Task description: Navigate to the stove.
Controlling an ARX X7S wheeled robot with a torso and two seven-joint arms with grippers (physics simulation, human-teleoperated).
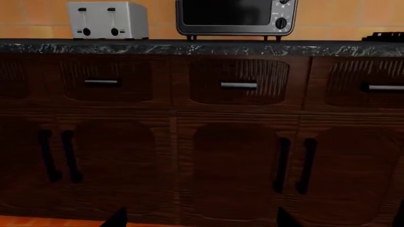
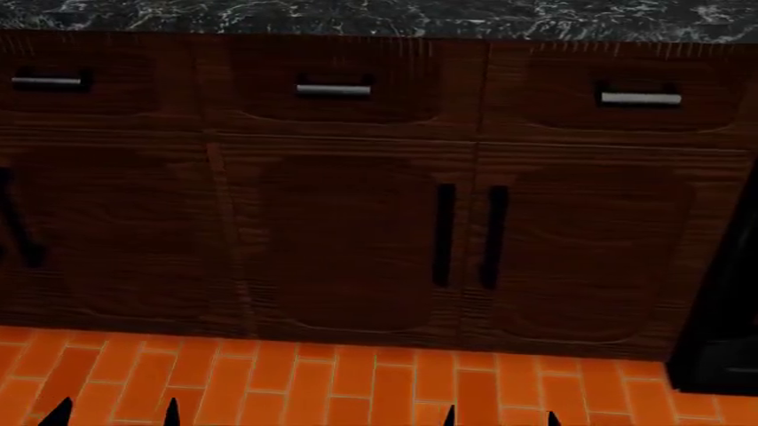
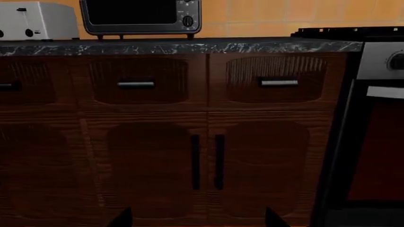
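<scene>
We face the dark cabinets (image 2: 343,222) under the marble surface (image 3: 177,46), mid-approach. The stove (image 3: 372,132) sits off to our right; next we judge a rightward shift. Only tool tips show: left tool (image 2: 115,414), right tool (image 2: 500,417), both apart.

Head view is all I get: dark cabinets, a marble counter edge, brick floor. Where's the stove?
Observer: The stove shows in the right wrist view, right after the last cabinet.
Operator: So that black sliver at my right edge is it?
Observer: It looks so; the right wrist view shows a grey panel with a knob above the oven door.
Operator: Anything on the counter?
Observer: A toaster and a small oven stand on the counter, against the orange tiled wall.
</scene>
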